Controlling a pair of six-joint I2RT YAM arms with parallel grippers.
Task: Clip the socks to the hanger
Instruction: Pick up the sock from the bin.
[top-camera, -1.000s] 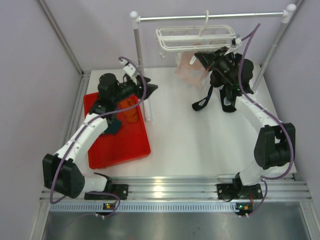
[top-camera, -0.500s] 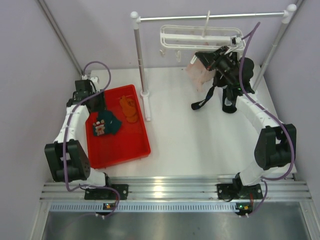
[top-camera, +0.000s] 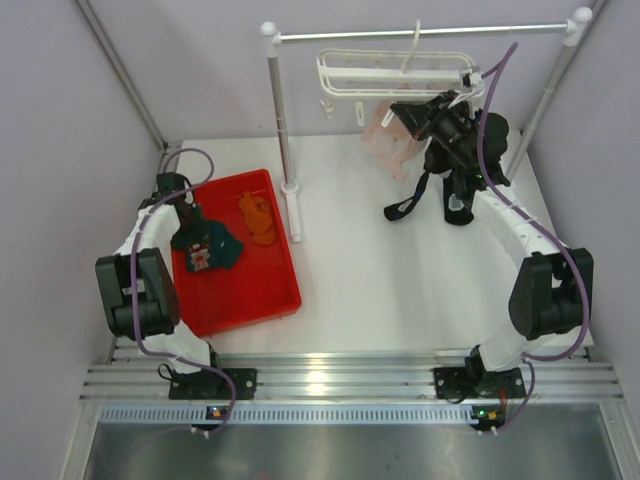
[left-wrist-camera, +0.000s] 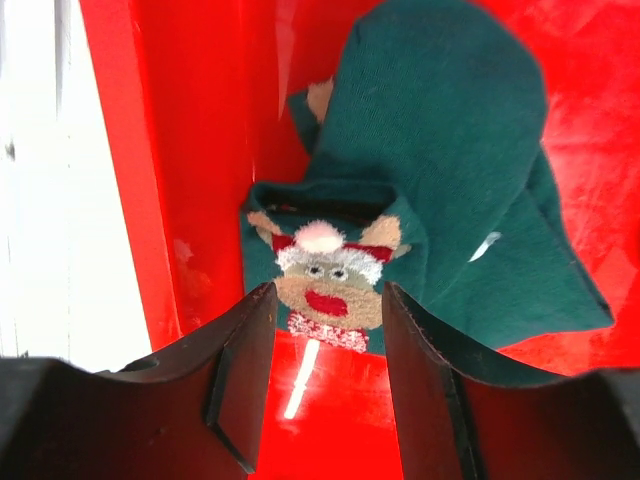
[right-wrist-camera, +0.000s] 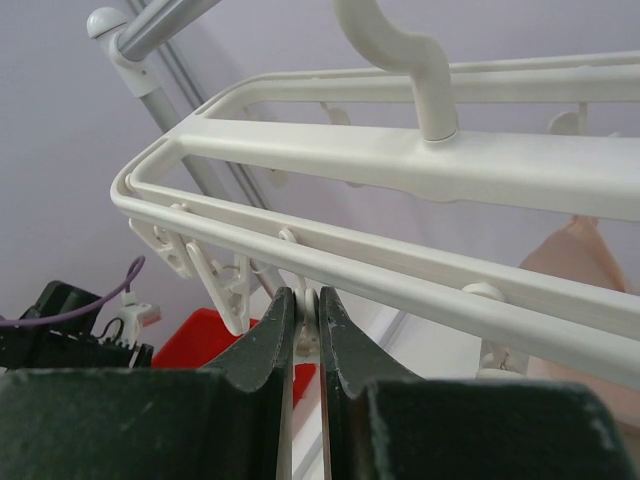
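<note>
Two dark teal socks with a reindeer patch lie in the red tray, and two orange socks lie beside them. My left gripper is open just above the tray. In the left wrist view its fingers stand apart and empty, just short of the patched teal sock. The white frame hanger hangs from the rail by its hook. My right gripper is up under the hanger's near side. In the right wrist view it is shut on a small white clip under the hanger frame.
The red tray sits at the left of the table. The metal rail stand's post rises beside it. A pale pink pair hangs from the hanger. Black socks hang by the right arm.
My left arm swung away from the rail post to the far left, then came down over the teal socks in the tray. The right gripper stayed at the hanger, which swayed slightly.
</note>
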